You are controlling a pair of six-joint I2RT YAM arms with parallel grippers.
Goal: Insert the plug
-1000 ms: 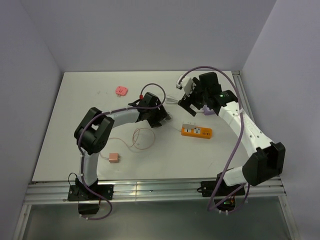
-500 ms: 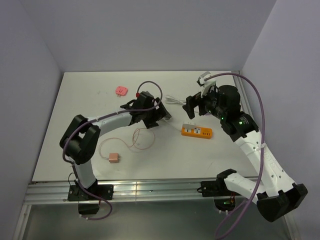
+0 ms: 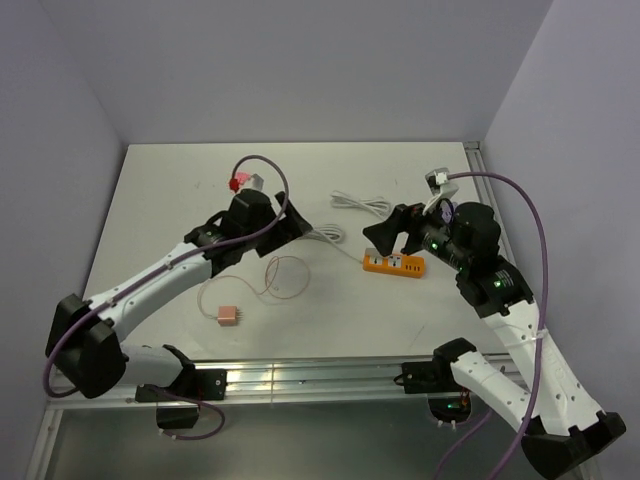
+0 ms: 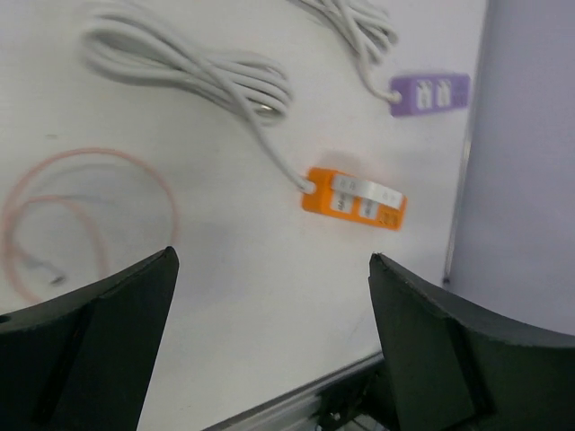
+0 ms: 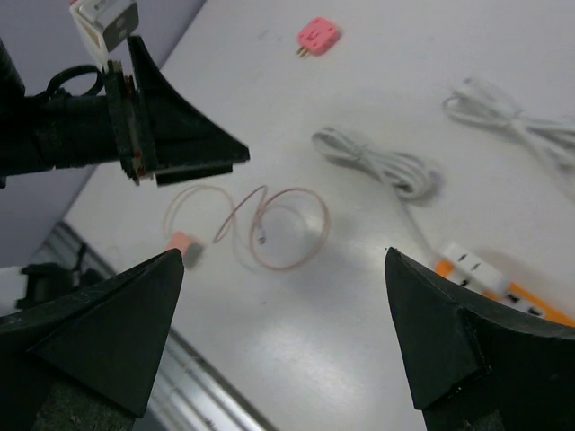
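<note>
The orange power strip (image 3: 393,263) lies right of centre on the white table; it also shows in the left wrist view (image 4: 353,199) and at the edge of the right wrist view (image 5: 490,272). A pink two-pin plug (image 5: 318,36) lies at the far left. A small pink charger block (image 3: 229,314) with a thin looped pink cable (image 3: 285,278) lies near the front. My left gripper (image 3: 298,228) is open and empty, left of the strip (image 4: 271,256). My right gripper (image 3: 378,238) is open and empty, just above the strip's left end (image 5: 284,252).
A coiled white cable (image 3: 330,235) runs from the orange strip, and a second white cable (image 3: 362,203) lies behind it. A purple power strip (image 4: 431,93) lies near the right wall. A metal rail (image 3: 300,380) runs along the near table edge.
The left arm has drawn back leftward and raised its gripper. The right arm has risen a little, keeping its gripper beside the orange strip.
</note>
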